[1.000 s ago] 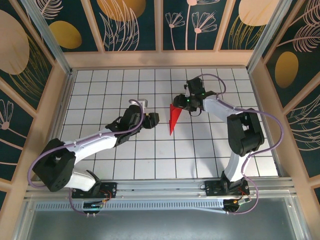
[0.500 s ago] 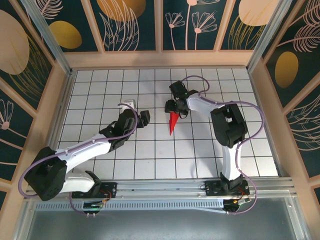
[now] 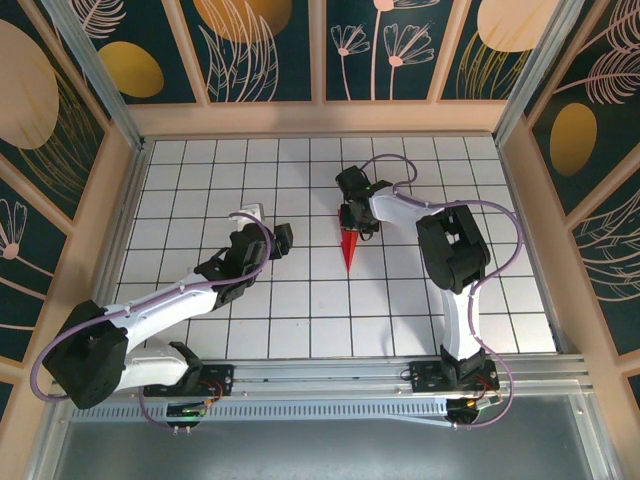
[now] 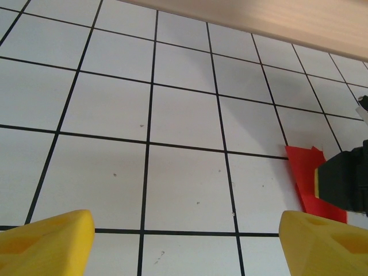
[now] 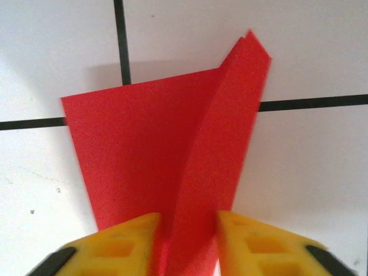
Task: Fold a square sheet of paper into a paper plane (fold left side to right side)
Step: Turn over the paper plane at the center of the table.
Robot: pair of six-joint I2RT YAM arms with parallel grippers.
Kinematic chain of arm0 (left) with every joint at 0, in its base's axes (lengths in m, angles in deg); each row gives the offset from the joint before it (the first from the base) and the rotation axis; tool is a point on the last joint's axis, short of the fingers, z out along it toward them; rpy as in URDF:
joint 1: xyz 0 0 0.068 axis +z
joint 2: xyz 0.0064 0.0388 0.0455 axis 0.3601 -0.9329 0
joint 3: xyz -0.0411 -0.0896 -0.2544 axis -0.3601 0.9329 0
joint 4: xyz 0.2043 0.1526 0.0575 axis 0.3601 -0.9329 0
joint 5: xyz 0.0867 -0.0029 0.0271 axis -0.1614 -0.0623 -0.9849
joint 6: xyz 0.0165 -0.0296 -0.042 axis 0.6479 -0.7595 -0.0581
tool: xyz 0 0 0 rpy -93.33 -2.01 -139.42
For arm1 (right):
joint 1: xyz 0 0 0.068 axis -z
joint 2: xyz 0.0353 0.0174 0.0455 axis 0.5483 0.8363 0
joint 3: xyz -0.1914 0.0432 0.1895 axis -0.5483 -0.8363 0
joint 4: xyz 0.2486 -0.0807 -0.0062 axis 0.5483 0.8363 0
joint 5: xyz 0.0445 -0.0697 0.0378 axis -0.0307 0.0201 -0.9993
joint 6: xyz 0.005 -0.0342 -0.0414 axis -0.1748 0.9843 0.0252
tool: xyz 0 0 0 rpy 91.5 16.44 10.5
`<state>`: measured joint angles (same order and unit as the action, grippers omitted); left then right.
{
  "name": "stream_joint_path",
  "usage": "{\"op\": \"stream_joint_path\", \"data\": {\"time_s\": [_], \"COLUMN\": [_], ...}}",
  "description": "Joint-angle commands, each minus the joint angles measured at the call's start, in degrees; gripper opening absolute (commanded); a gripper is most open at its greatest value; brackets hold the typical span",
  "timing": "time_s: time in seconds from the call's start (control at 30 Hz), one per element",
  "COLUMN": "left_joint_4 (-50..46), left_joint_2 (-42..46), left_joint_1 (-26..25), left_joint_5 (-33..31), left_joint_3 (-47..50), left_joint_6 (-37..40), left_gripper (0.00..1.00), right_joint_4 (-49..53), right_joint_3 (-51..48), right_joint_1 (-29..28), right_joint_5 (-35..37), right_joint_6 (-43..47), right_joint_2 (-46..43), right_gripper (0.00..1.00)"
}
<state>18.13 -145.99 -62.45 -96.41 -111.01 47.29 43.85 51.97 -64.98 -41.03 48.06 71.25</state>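
White tabletop (image 3: 380,310), ruled into square tiles by black lines, carries the work. Pale wooden rails (image 3: 320,118) and dark panels (image 3: 260,50) painted with gold and pink plants enclose it on the far, left and right sides.

1. Paper plane (image 3: 349,252). It is bright red, slim and pointed, and lies near the middle of the grid. Its sharp tip points toward the near edge and its wide end toward the far rail. In the right wrist view the paper plane (image 5: 138,155) shows a flat wing lying on the tiles and a centre fold standing up from it. Layered corners show at the far end.

2. Right pincer (image 3: 353,216). I have it over the wide end of the plane. Its yellow fingertips (image 5: 123,238) sit on either side of the raised centre fold and are still closing, so my right pincer (image 5: 187,244) is not yet pinching the paper plane. The left wrist view shows the same spot from the side: the red paper plane (image 4: 303,172) lies on a tile, with a black-and-yellow finger (image 4: 344,179) of my right pincer in front of it.

3. Left pincer (image 3: 281,240). I hold it well apart from the plane, to its left, above bare tiles. Its two yellow fingertips (image 4: 49,241) stand at opposite lower corners of the left wrist view, so my left pincer (image 4: 184,247) is spread wide.
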Motion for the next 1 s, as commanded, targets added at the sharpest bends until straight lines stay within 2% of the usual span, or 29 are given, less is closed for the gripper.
{"op": "stream_joint_path", "data": {"time_s": [0.0, 0.13, 0.23, 0.37, 0.53, 0.6, 0.67, 0.9, 0.97], "left_joint_4": [-0.32, -0.45, -1.25, -1.48, -1.52, -1.17, -0.14, 0.69, 1.13], "left_joint_2": [0.94, 1.23, 2.03, 3.99, 7.52, 9.39, 10.93, 11.66, 11.31], "left_joint_1": [0.13, 0.12, 0.32, 1.30, 2.50, 2.92, 3.32, 4.33, 4.29], "left_joint_5": [-1.37, -2.21, -4.43, -5.34, -5.60, -5.36, -4.16, 0.90, 1.71], "left_joint_3": [0.04, -0.17, -0.44, -0.92, -0.73, 0.00, 0.92, 1.66, 1.67], "left_joint_6": [1.03, 0.55, -0.87, -2.45, -4.83, -6.05, -6.66, -8.41, -8.88], "left_gripper": [0.83, 0.85, 0.90, 0.95, 0.99, 0.99, 0.99, 0.99, 0.99], "right_joint_4": [2.30, 2.47, 2.59, 2.08, -1.15, -3.11, -5.79, -25.61, -29.15], "right_joint_3": [0.17, -0.64, -0.83, -0.77, -1.51, -1.94, -3.00, -13.49, -15.47], "right_joint_1": [-0.62, -0.67, -0.71, -0.63, 0.04, 0.08, 2.30, 9.35, 9.98], "right_joint_5": [2.77, 2.95, 3.34, 3.06, -1.32, -4.38, -10.50, -37.49, -40.55], "right_joint_6": [-0.26, -0.44, -0.48, 0.10, 2.06, 3.38, 3.96, -0.96, -1.91], "right_joint_2": [-3.44, -5.05, -7.05, -10.15, -14.71, -16.47, -18.17, -22.75, -22.37], "right_gripper": [0.20, 0.06, 0.00, 0.00, 0.00, 0.00, 0.00, 0.00, 0.00]}}
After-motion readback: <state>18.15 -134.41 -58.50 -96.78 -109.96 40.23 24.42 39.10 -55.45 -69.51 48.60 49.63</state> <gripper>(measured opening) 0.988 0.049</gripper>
